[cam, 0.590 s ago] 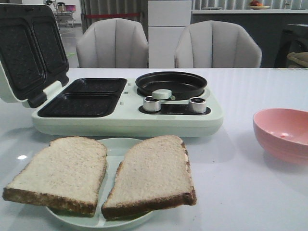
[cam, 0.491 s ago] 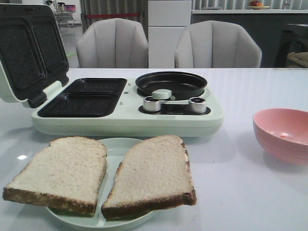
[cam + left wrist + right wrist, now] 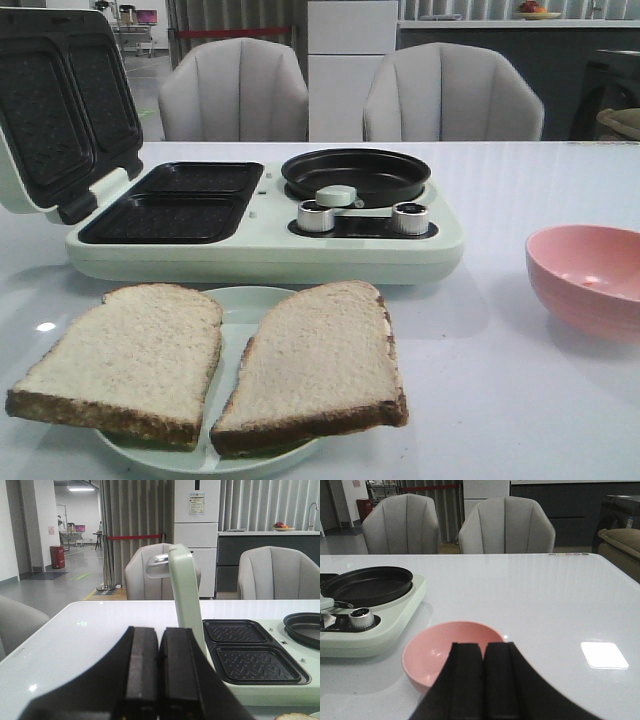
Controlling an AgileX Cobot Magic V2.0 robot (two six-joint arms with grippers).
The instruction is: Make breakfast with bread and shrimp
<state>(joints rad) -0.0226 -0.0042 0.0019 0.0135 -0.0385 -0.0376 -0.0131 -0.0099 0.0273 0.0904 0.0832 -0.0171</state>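
Two bread slices lie side by side on a pale green plate at the table's near edge: the left slice and the right slice. A crust tip shows in the left wrist view. The shrimp are not clearly visible; only a faint orange speck shows inside the pink bowl. My left gripper is shut and empty, near the open lid of the breakfast maker. My right gripper is shut and empty, just in front of the pink bowl, hiding much of its inside. Neither gripper shows in the front view.
The pale green breakfast maker stands behind the plate, its lid open at the left, with two dark sandwich wells, a black round pan and two knobs. Two grey chairs stand beyond the table.
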